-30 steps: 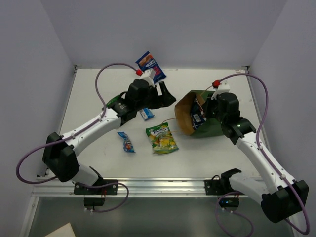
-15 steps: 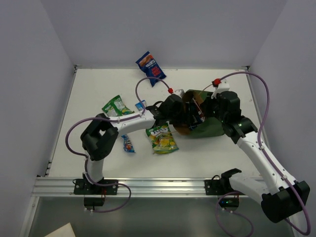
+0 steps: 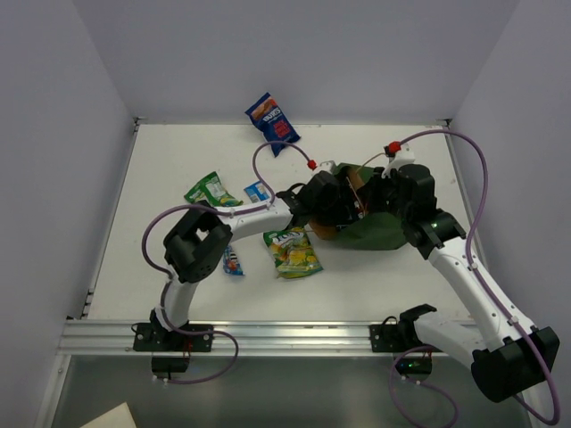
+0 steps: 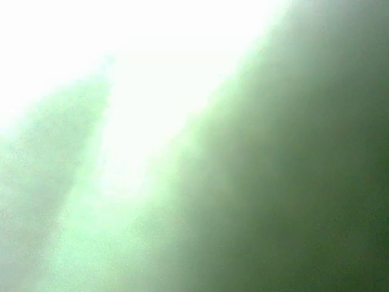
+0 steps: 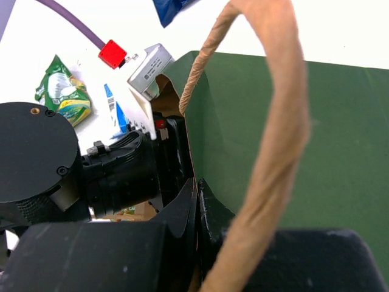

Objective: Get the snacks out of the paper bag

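The paper bag (image 3: pixel 384 234) is lying on its side, mouth facing left, long axis running left to right. The left tool (image 5: pixel 167 158) is sitting inside that mouth (fingers hidden, so I cannot tell its grip), nearer any unseen snacks. The right tool (image 5: pixel 196 210) is apparently pinching the bag's rim.

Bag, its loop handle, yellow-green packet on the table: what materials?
Paper bag: matte dark green paper, brown kraft at the mouth. Loop handle: twisted tan paper cord, spiral ridges visible. Yellow-green packet: probably glossy plastic or foil film, crinkled with highlights.
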Available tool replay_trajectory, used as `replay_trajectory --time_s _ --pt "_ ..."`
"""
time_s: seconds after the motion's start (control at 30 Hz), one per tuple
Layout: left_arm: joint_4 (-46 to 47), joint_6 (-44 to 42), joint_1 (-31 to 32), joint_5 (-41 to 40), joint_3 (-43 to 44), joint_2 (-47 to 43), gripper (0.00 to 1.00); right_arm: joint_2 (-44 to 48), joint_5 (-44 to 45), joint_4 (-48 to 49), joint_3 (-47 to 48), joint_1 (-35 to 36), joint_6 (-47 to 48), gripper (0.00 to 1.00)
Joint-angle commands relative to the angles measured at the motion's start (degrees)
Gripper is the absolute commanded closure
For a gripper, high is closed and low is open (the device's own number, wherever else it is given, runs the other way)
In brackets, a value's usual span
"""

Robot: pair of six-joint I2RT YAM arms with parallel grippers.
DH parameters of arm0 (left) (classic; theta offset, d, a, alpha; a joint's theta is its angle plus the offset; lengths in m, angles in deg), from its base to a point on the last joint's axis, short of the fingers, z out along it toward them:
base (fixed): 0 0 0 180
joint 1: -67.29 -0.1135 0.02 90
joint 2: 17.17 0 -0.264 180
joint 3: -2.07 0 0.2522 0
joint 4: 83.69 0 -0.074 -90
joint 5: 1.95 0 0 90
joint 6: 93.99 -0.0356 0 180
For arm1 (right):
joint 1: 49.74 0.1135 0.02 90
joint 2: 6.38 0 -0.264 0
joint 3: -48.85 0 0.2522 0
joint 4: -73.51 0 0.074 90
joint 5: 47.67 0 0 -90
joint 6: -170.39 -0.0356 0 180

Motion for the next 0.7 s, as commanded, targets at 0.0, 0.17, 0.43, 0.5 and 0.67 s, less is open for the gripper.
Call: replay_trajectory --time_s 0.0,0.17,0.43,0.5,0.67 --pt "1.89 0.36 0.46 -1.73 2.62 0.52 0.76 0.78 -3.28 6.01 0.54 0.18 -1.05 1.00" --pt "-0.04 -2.10 0.20 -3.58 1.03 -4.65 1.00 0.78 1.28 5.93 -1.65 0.18 2.38 1.00" --pt "-6.10 -7.98 -4.36 -3.14 -0.11 -19.58 1.00 -0.97 9.64 5.93 -3.07 0.10 9.06 1.00" --pt "-8.04 -8.87 -6.12 -2.53 -0.55 -23.36 1.00 -1.42 10.34 6.28 -3.07 0.10 10.47 1.00" --pt "-10.42 -10.45 -12.09 0.28 -3.62 -29.88 1.00 -1.33 9.47 6.72 -3.42 0.10 14.85 1.00"
